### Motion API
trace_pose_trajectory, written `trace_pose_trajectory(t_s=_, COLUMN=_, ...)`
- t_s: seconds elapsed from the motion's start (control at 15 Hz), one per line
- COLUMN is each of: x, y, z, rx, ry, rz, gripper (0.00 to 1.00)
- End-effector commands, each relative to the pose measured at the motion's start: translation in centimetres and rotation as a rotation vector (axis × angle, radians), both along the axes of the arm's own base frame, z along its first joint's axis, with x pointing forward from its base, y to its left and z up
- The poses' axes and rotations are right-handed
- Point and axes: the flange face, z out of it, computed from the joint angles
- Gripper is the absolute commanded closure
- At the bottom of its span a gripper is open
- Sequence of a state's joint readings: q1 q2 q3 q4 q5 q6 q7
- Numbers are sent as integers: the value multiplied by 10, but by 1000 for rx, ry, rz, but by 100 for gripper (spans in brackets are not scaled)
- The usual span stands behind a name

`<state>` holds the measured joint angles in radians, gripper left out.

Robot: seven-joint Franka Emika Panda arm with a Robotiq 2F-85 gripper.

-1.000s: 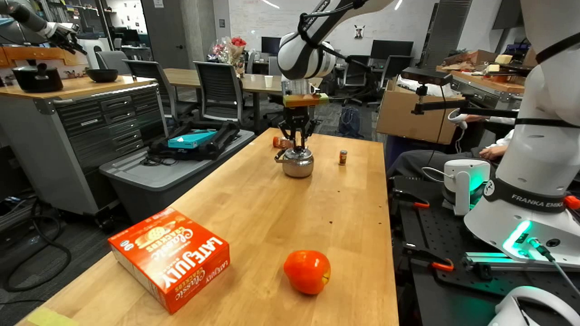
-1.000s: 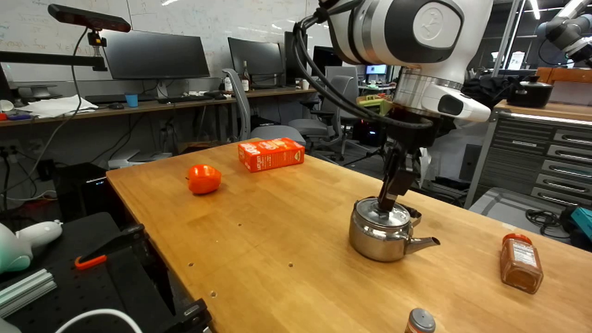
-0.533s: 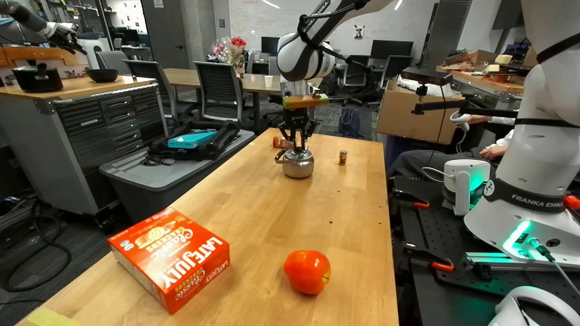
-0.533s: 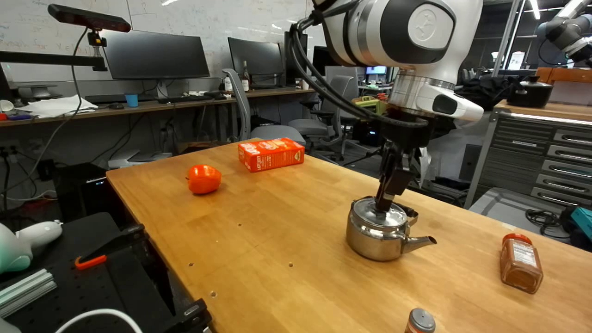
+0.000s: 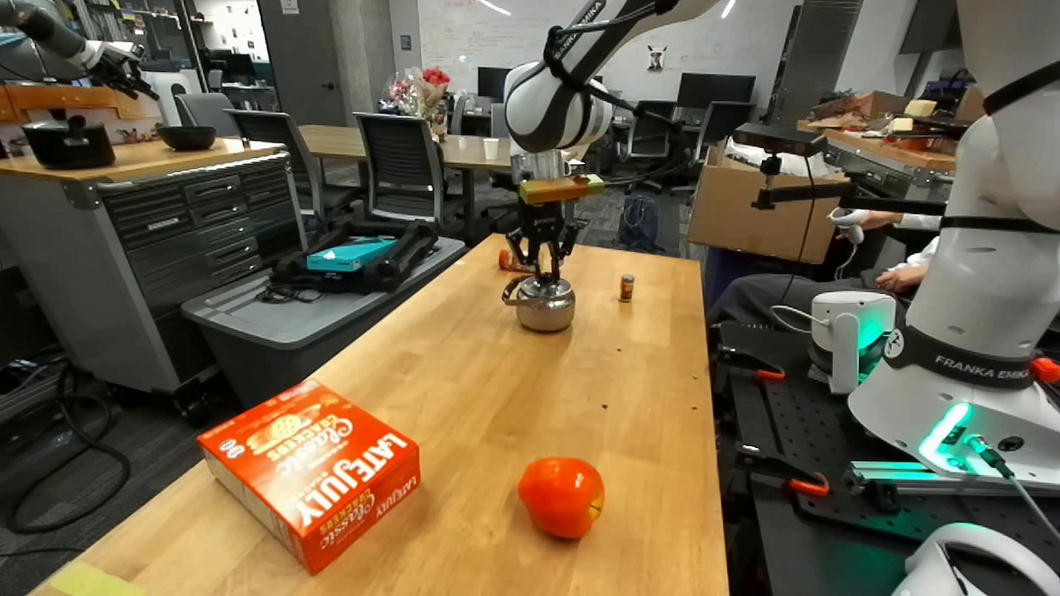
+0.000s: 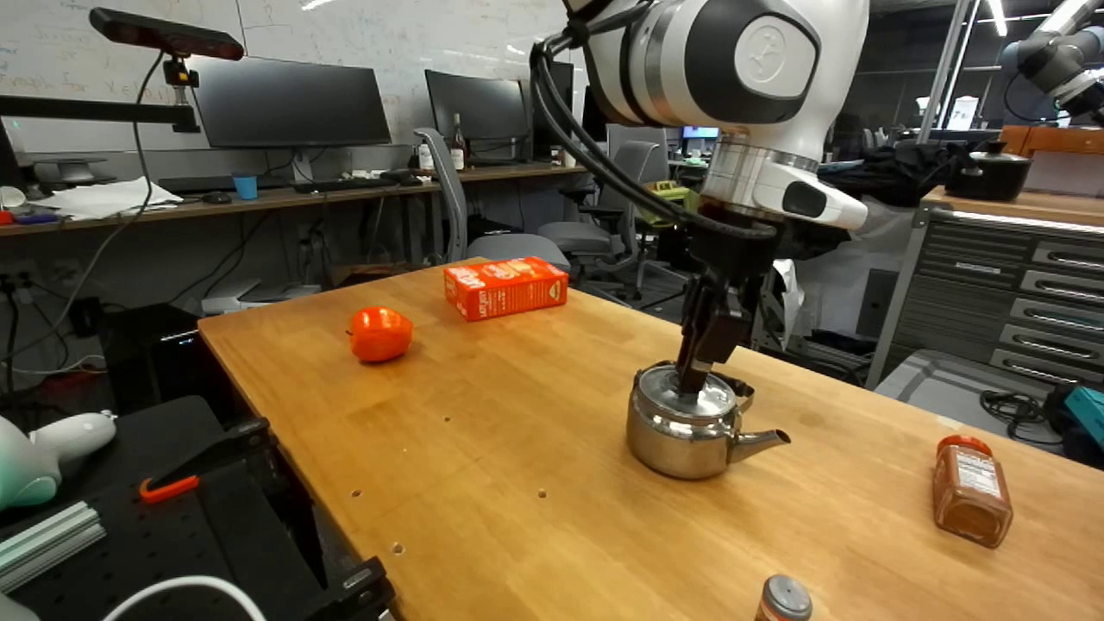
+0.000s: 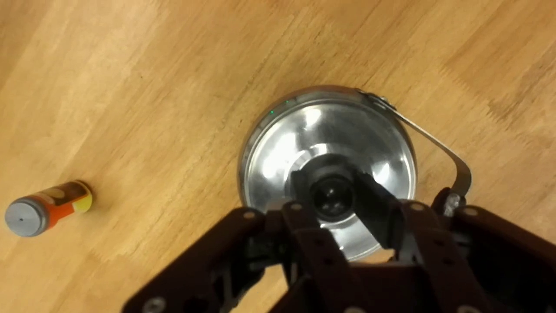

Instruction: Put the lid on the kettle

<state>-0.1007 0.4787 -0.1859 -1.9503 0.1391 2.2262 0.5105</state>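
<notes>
The silver kettle (image 6: pixel 677 444) stands upright on the table; it also shows in an exterior view (image 5: pixel 546 316) and in the wrist view (image 7: pixel 319 92). The round silver lid (image 7: pixel 282 143) with its dark knob lies on the kettle's top opening, level and centred as far as visible; it also shows in an exterior view (image 6: pixel 660 388). My gripper (image 7: pixel 331 187) points down from above, one finger on each side of the knob, partly open and opening; it shows in both exterior views (image 5: pixel 545 269) (image 6: pixel 693 379). The kettle's spout is hidden in the wrist view; its handle is folded to the side.
A small spice jar (image 7: pixel 52 206) stands beside the kettle. A red-capped spice bottle (image 6: pixel 972 496) lies near the table's edge. An orange-red tomato-like ball (image 5: pixel 563 497) and a red cracker box (image 5: pixel 315 472) lie farther along the table.
The gripper has moved slightly, toward the ball and box end of the table. The kettle and lid have slid along with it. The gripper stays around the knob.
</notes>
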Motion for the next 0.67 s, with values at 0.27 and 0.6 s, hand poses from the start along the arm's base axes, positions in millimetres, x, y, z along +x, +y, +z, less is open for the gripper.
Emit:
trace_pose_trajectory(t_s=0.27, x=-24, y=21, z=7, rx=34, ry=5, rz=110, gripper=1)
trace_pose_trajectory(t_s=0.6, x=-47, y=45, z=42, rx=61, ry=-64, rz=198, gripper=0)
